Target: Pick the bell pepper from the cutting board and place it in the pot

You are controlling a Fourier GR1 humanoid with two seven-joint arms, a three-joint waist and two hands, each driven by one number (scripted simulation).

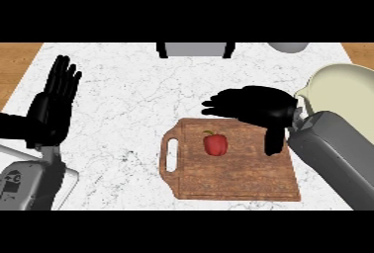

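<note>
Head view: the only view you have; it looks steeply down on the white marbled counter [131,99].
Bell pepper [214,144]: red, green stem toward the top of the frame, lying just left of centre on the cutting board [241,180], untouched on every side.
Cutting board: brown wood at lower centre, its handle slot at the left edge; it sets the pepper apart from the counter pattern so you can find it readily.
Right hand [256,106]: above the board's upper right corner, fingers spread leftward and only slightly bent, thumb hanging down over the board to the right of the pepper. It holds nothing and stands apart from the pepper, a pose that suits a reach about to close.
Left hand [55,101]: at the left of the frame, flat and straight-fingered, pointing upward, holding nothing; it is resting clear of the work.
Pot [350,91]: cream-coloured, cut off by the right edge of the frame, just beyond the right forearm; being on the working side, it should need only a short carry.
Open room: bare board lies all round the pepper, so you can judge the fingers free to come in from above.
Edges: mind the pot's near rim on the lift.
</note>
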